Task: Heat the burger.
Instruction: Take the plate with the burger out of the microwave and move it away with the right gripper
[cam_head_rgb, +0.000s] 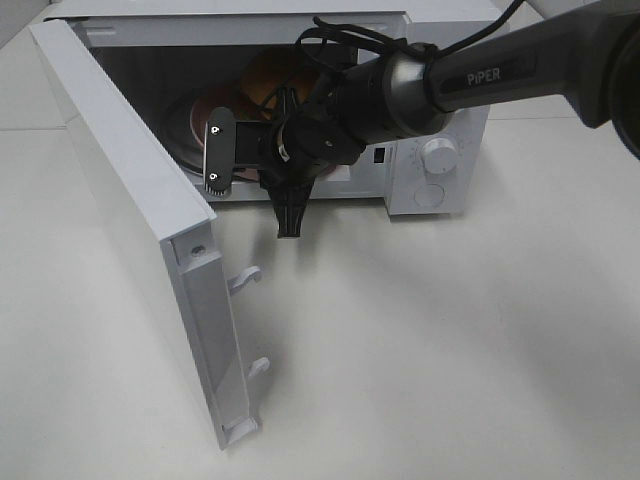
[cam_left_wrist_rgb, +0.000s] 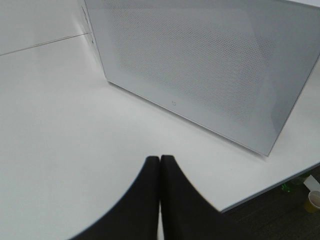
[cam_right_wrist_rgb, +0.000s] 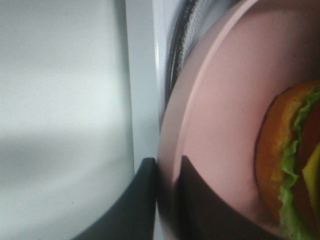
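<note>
The burger (cam_head_rgb: 262, 78), with a golden bun, green lettuce and yellow cheese (cam_right_wrist_rgb: 292, 165), lies on a round pink plate (cam_right_wrist_rgb: 220, 110) inside the open microwave (cam_head_rgb: 440, 40). My right arm (cam_head_rgb: 420, 90) reaches into the oven cavity. My right gripper (cam_right_wrist_rgb: 167, 167) has one dark finger on each side of the plate's rim and is shut on it. The burger sits a little way from the fingers. My left gripper (cam_left_wrist_rgb: 160, 160) is shut with nothing in it, low over the white table, facing the outside of the microwave door (cam_left_wrist_rgb: 200, 65).
The microwave door (cam_head_rgb: 130, 200) stands wide open toward the front left, its two latch hooks (cam_head_rgb: 245, 280) sticking out. The control knobs (cam_head_rgb: 437, 155) are on the oven's right side. A glass turntable edge (cam_right_wrist_rgb: 182, 35) shows beside the plate. The table's edge (cam_left_wrist_rgb: 280, 182) lies beyond the door.
</note>
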